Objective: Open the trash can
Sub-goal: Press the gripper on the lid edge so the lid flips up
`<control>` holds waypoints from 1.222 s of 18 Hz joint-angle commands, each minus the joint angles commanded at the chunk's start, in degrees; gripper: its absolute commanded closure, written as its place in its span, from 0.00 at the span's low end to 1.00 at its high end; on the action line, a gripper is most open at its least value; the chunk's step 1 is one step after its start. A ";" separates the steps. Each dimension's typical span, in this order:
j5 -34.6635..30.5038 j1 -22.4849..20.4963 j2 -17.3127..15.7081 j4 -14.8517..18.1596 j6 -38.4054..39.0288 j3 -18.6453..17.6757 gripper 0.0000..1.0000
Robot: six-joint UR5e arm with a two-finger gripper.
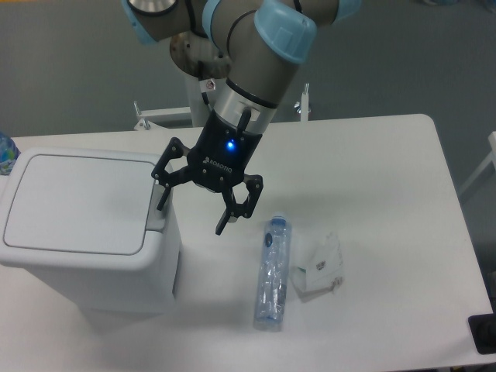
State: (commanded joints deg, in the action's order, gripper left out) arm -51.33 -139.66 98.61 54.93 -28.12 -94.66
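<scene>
The trash can (85,225) is a large white boxy bin at the left of the table, with its flat lid down. A light-grey push tab (158,214) sits on the lid's right edge. My gripper (191,215) hangs open over the bin's right edge. Its left fingertip (162,198) is just above the tab, and its right fingertip (222,223) is out over the table. Nothing is between the fingers.
A clear plastic bottle (271,271) lies on the table right of the bin. A crumpled clear wrapper (319,267) lies beside it. A dark object (484,335) sits at the table's lower right corner, and a blue-green item (5,153) shows at the far left edge.
</scene>
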 joint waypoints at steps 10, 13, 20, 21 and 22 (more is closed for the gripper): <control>-1.14 0.09 0.09 0.09 0.00 -0.09 0.00; -1.14 0.09 0.26 0.09 0.00 -0.26 0.00; -1.14 0.09 0.26 0.17 0.09 -0.09 0.00; -1.14 0.09 0.09 0.26 0.09 0.26 0.00; -1.06 0.09 0.09 0.35 0.09 0.61 0.00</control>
State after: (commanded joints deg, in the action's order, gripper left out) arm -52.38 -139.57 98.70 55.28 -28.04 -94.05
